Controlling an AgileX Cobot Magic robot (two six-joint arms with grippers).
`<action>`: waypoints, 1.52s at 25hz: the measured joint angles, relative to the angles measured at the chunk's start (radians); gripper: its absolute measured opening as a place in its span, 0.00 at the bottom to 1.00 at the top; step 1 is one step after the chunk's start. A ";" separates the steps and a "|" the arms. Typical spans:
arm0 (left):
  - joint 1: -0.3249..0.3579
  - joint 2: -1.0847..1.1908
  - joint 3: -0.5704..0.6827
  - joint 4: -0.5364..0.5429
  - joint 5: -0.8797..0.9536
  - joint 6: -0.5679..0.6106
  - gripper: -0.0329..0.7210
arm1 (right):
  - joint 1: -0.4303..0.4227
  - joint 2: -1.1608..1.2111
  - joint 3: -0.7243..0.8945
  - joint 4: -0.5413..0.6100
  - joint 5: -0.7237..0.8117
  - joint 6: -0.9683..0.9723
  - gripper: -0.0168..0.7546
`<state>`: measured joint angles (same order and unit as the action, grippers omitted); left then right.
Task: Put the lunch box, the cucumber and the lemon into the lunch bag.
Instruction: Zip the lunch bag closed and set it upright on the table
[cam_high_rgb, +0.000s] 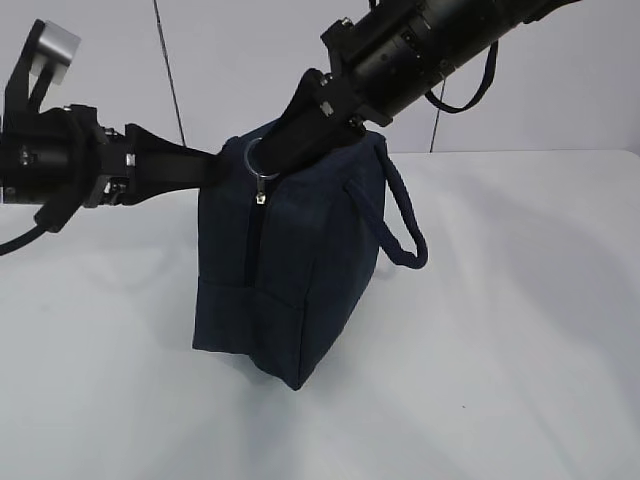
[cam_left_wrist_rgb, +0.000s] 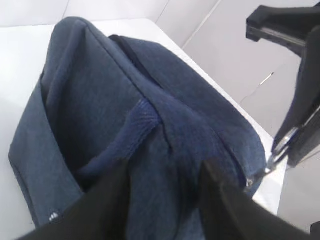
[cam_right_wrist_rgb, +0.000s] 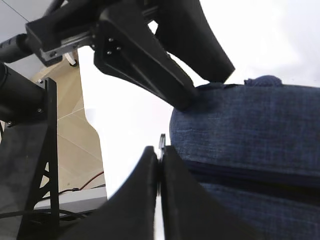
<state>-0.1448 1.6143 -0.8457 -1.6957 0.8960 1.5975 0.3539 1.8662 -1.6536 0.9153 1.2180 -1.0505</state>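
The dark navy lunch bag (cam_high_rgb: 290, 290) stands on the white table, lifted and tilted at its top. My left gripper (cam_high_rgb: 212, 166) comes in from the left and is closing on a fold of fabric (cam_left_wrist_rgb: 167, 175) at the bag's top, beside a looped handle (cam_left_wrist_rgb: 135, 125). My right gripper (cam_high_rgb: 292, 132) reaches down from the upper right and is shut on the silver ring pull (cam_high_rgb: 262, 160), which sticks out between its fingertips (cam_right_wrist_rgb: 161, 152). The zipper (cam_high_rgb: 248, 240) runs down the bag's near end. The lunch box, the cucumber and the lemon are out of view.
The bag's other handle (cam_high_rgb: 405, 240) hangs off its right side. White table (cam_high_rgb: 520, 350) lies all around the bag. A black stand (cam_right_wrist_rgb: 35, 165) and a beige floor show past the table edge in the right wrist view.
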 joint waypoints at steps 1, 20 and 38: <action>0.000 0.004 -0.002 0.009 0.000 -0.010 0.47 | 0.000 0.000 0.000 0.000 0.000 0.000 0.03; 0.000 0.009 -0.002 0.082 0.039 -0.073 0.12 | 0.000 0.000 0.000 -0.006 0.000 0.000 0.03; 0.000 0.009 -0.003 0.112 0.039 -0.076 0.04 | 0.000 0.000 0.000 -0.008 0.002 0.002 0.03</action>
<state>-0.1448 1.6229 -0.8483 -1.5841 0.9347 1.5210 0.3539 1.8662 -1.6536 0.9074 1.2198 -1.0485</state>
